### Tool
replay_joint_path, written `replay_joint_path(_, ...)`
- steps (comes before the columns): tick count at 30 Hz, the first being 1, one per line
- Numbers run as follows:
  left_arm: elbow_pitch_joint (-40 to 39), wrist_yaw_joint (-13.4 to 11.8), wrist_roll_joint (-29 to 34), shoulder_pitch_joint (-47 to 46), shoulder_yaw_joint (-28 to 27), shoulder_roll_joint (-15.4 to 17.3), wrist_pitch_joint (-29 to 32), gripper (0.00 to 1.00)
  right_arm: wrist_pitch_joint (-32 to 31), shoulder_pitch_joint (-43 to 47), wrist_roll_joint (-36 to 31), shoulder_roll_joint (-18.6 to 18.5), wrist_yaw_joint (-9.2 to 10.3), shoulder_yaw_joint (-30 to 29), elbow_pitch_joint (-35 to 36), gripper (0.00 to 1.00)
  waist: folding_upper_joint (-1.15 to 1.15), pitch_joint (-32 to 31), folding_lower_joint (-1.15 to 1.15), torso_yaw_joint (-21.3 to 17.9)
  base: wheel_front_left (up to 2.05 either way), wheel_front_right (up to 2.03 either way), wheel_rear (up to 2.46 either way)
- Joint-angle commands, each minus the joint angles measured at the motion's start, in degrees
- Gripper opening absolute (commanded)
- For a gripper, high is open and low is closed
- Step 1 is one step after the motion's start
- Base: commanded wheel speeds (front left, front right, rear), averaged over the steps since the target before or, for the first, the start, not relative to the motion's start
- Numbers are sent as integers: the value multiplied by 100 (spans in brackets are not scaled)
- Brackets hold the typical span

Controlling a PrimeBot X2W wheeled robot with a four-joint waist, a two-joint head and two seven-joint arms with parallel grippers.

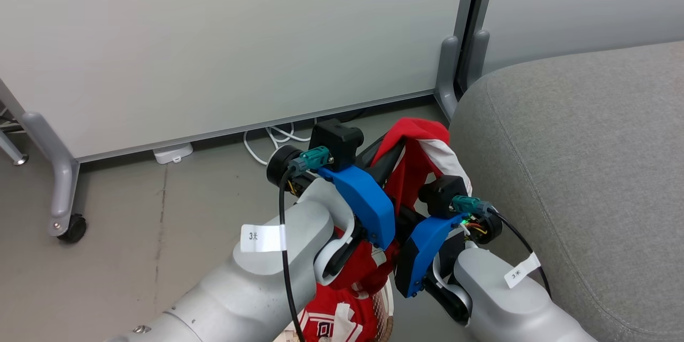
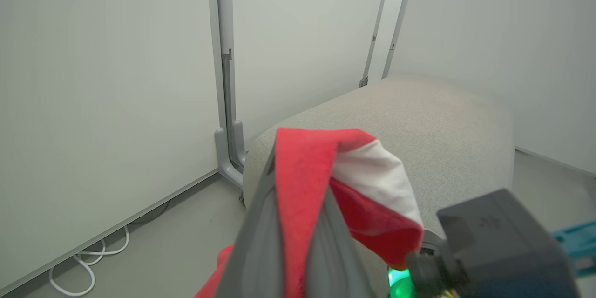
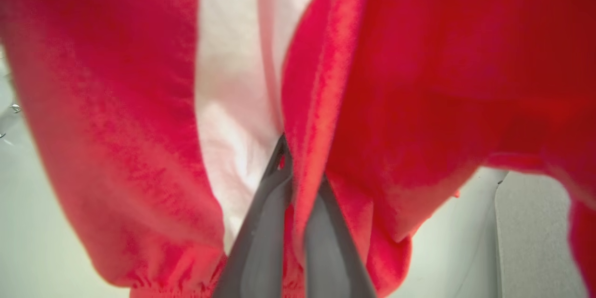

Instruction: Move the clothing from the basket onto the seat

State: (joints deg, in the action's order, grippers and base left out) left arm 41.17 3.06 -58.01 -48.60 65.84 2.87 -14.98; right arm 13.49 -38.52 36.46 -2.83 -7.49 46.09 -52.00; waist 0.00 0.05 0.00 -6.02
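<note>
The left hand pinches red shorts, held up above the basket, where a jersey lies. The right hand pinches the same shorts. A grey sofa stands just right. Risk: the thin folds could slip free, or hanging cloth could snag the sofa's edge.
</note>
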Motion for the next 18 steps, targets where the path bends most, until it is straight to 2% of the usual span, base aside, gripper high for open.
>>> replay_joint_path(1,11,-26,84,-5,-33,3,-30,71,44,-94,46,-11,-1,38,-37,0,0,-1,0,-2,0,0,0)
replay_joint_path(2,-3,-38,133,-1,-62,3,-30,100,54,-105,48,-11,-1,49,-46,0,0,-1,0,-3,0,0,0)
replay_joint_path(8,25,-17,387,218,-273,24,-29,100,102,-149,70,-11,-1,83,-82,0,0,0,0,-18,0,0,0)
replay_joint_path(18,-713,-82,1330,1098,-1326,449,-24,100,160,-104,-28,-11,-1,17,-86,0,0,20,0,-7,0,0,0)
